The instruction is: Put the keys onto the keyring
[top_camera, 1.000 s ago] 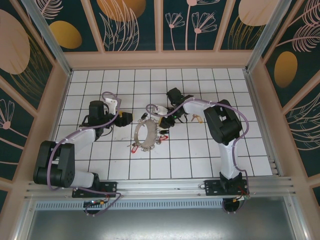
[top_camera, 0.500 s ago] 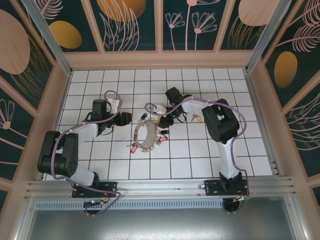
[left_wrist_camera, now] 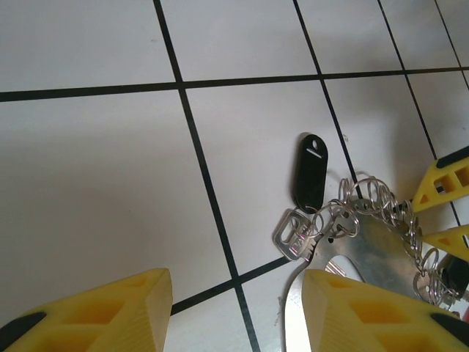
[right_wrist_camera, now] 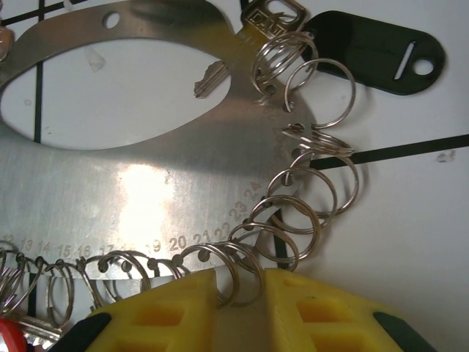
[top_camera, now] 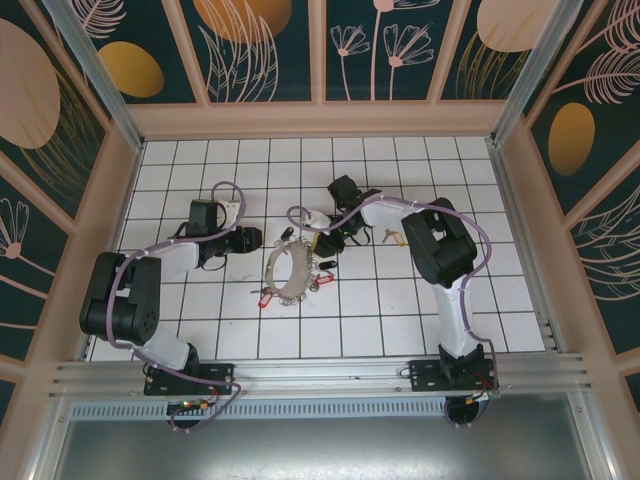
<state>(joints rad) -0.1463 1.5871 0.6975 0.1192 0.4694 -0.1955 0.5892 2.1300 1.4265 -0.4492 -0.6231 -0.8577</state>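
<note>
The keyring [top_camera: 293, 272], a flat metal hoop fringed with split rings, lies mid-table. The keys [top_camera: 389, 236], a tiny bunch with a pale tag, lie loose a few tiles to the right of the hoop's top. My right gripper [top_camera: 320, 243] sits at the hoop's upper right rim. In the right wrist view the gripper [right_wrist_camera: 240, 308] is partly open around two split rings [right_wrist_camera: 238, 275] of the numbered plate [right_wrist_camera: 146, 191]. My left gripper [top_camera: 252, 239] is at the hoop's upper left. Its jaws [left_wrist_camera: 238, 308] stand open over the tile, the right finger [left_wrist_camera: 366, 308] above the plate's edge [left_wrist_camera: 374, 246].
A black tag [left_wrist_camera: 309, 170] and a silver key [left_wrist_camera: 294, 233] hang from rings at the hoop's top. A red-tagged key [top_camera: 265, 296] lies at the hoop's lower left, and another red tag [top_camera: 325, 264] at its right. The enclosure's walls ring the tiled floor.
My left gripper has come down beside the hoop's rim and its jaws have narrowed. The right gripper and the hoop's top have shifted slightly left.
</note>
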